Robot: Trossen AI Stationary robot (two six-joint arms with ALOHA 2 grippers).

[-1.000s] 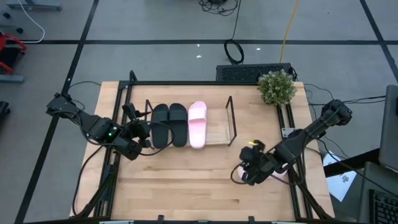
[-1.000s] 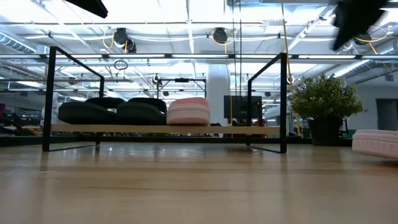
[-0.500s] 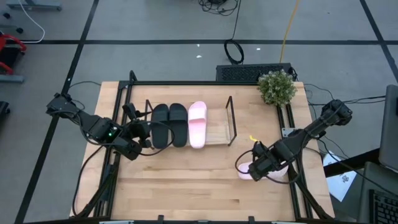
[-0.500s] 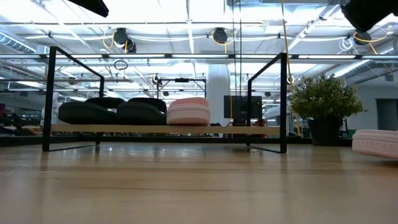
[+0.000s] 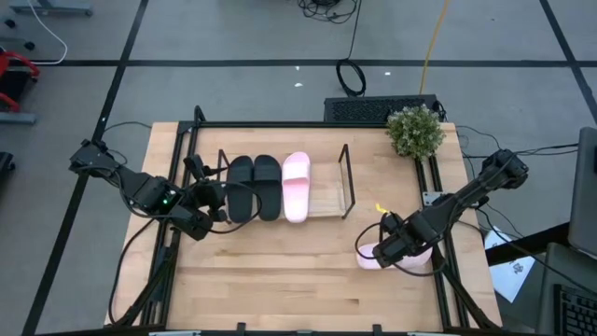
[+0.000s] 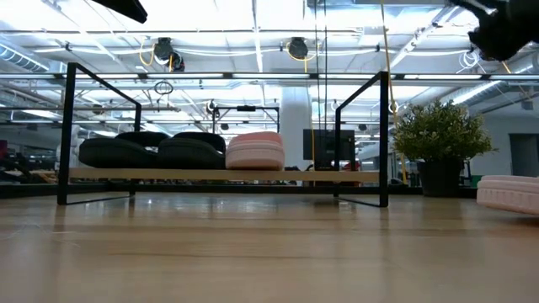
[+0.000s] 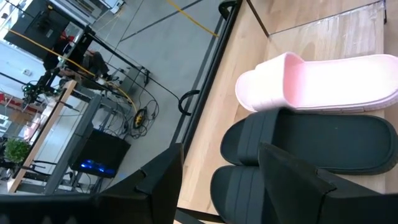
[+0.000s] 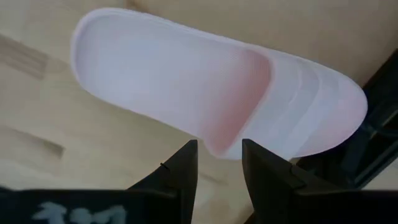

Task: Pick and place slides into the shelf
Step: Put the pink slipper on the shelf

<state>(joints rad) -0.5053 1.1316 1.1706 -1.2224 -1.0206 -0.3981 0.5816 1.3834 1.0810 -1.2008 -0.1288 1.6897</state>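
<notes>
The shelf (image 5: 326, 201) stands at the table's middle. On its wooden board lie two black slides (image 5: 241, 187) (image 5: 268, 185) and one pink slide (image 5: 296, 185), flat on their soles side by side. A second pink slide (image 8: 186, 74) lies sole-down on the table near the right edge, also seen in the low view (image 6: 509, 194). My right gripper (image 8: 217, 149) hangs open above it, pointing down, its fingers over the slide's long side edge and apart from it. My left gripper (image 7: 221, 155) waits open at the shelf's left end (image 5: 215, 198), holding nothing.
A potted plant (image 5: 415, 131) stands at the table's far right corner. Black frame rails (image 5: 437, 196) run along the table's left and right sides, the right one close to the loose pink slide. Bare wood (image 5: 280, 280) stretches in front of the shelf.
My right gripper has tipped over until it points down, rolled about its own axis, and sunk a little over the loose pink slide. The slide has stayed where it was.
</notes>
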